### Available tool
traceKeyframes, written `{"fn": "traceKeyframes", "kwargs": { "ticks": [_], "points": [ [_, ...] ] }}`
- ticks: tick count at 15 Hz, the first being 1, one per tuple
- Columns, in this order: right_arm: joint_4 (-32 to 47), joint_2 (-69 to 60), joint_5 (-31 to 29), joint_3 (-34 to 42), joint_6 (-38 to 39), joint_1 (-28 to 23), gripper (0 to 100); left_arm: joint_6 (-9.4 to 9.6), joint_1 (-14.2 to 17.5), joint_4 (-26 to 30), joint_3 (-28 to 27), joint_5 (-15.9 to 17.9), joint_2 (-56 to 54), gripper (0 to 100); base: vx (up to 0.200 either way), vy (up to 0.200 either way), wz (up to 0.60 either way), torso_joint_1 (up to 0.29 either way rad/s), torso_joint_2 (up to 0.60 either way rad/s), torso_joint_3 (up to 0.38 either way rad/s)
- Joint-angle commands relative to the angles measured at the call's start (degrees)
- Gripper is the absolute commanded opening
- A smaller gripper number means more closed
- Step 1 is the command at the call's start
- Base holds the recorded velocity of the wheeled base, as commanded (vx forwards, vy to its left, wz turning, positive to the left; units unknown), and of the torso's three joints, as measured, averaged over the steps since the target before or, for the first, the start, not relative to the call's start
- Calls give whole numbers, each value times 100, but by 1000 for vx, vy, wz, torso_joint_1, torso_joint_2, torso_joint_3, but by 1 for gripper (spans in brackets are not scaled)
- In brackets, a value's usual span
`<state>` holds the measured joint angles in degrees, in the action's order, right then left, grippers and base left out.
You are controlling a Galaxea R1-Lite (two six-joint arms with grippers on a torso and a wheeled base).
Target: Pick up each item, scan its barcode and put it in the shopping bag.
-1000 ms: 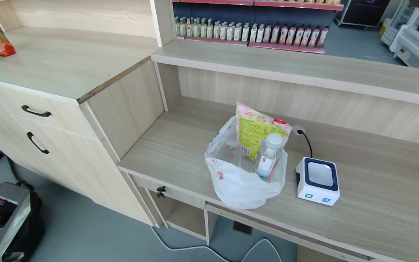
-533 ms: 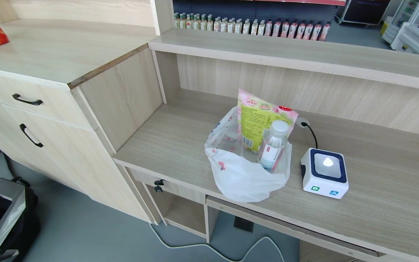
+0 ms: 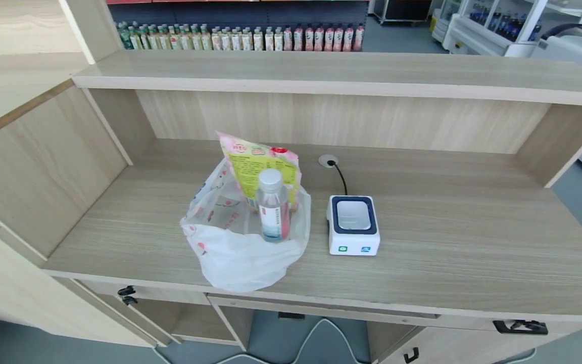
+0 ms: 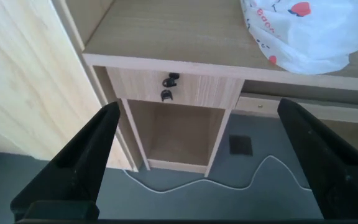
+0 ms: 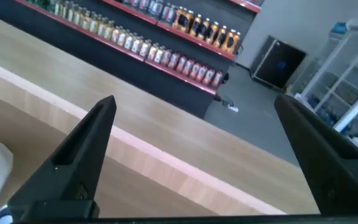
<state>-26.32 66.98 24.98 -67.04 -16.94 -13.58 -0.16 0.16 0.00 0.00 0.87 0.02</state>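
A white plastic shopping bag [image 3: 240, 247] stands open on the wooden counter [image 3: 447, 242]. Inside it, a green and pink snack pouch [image 3: 255, 162] stands upright with a clear bottle [image 3: 273, 210] with a white cap leaning in front of it. Just right of the bag sits the white and blue barcode scanner [image 3: 352, 225], its window facing up. My left gripper [image 4: 199, 109] is open and empty, low in front of the counter's edge, with the bag [image 4: 303, 34] off to one side. My right gripper [image 5: 194, 102] is open and empty, high by the upper ledge [image 5: 185, 168].
A raised ledge [image 3: 341, 76] runs along the counter's back and a tall side panel [image 3: 33, 167] closes its left end. The scanner's black cable [image 3: 340, 177] runs to a grommet behind it. A locked drawer [image 4: 173, 87] sits under the counter. Bottle shelves [image 3: 240, 38] stand beyond.
The head camera has swung to the right, so the whole scene sits further left. The scanner window glowed half a second ago and is dark now. Bag, pouch and bottle have not moved.
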Motion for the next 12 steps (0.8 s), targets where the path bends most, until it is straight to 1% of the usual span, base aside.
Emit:
{"fn": "traceKeyframes", "kwargs": {
  "ticks": [1, 2, 4, 5, 7, 8, 9, 10, 11, 12],
  "points": [
    [197, -71, -107, 121, 7, -171, 100, -2, 2, 0, 0, 1, -2, 100, 0, 0, 0, 0, 0, 0],
    [285, -158, -257, 288, 25, -242, 100, -2, 2, 0, 0, 1, -2, 100, 0, 0, 0, 36, -66, -56],
    [250, -598, -512, 1175, 139, -470, 100, -2, 2, 0, 0, -7, -2, 100, 0, 0, 0, 85, -259, -171],
    [233, -941, -766, 1922, 192, -593, 100, -2, 2, 0, 0, -7, -2, 100, 0, 0, 0, 51, -110, -76],
    [285, -1960, -1601, 3865, 403, -690, 100, -2, 2, 0, 0, -7, -2, 100, 0, 0, 0, 11, -28, -16],
    [320, -2488, -1760, 4840, 534, -655, 100, -2, 2, 0, 0, 1, -2, 100, 0, 0, 0, 0, 0, 0],
    [320, -2742, -1777, 5289, 552, -628, 100, -2, 2, 0, 0, 1, -2, 100, 0, 0, 0, 0, 0, 0],
    [312, -3560, -1795, 6563, 569, -435, 100, -2, 2, 0, 0, -7, -2, 100, 0, 0, 0, 0, 0, 0],
    [1050, -4333, -1883, 6704, 649, -215, 100, -2, -7, 0, 0, 1, -2, 100, 0, 0, 0, 0, 0, 0],
    [1973, -4896, -2190, 6704, 701, 101, 100, -2, 2, 0, 0, 1, -2, 100, 0, 0, 0, 0, 0, 0]
  ]
}}
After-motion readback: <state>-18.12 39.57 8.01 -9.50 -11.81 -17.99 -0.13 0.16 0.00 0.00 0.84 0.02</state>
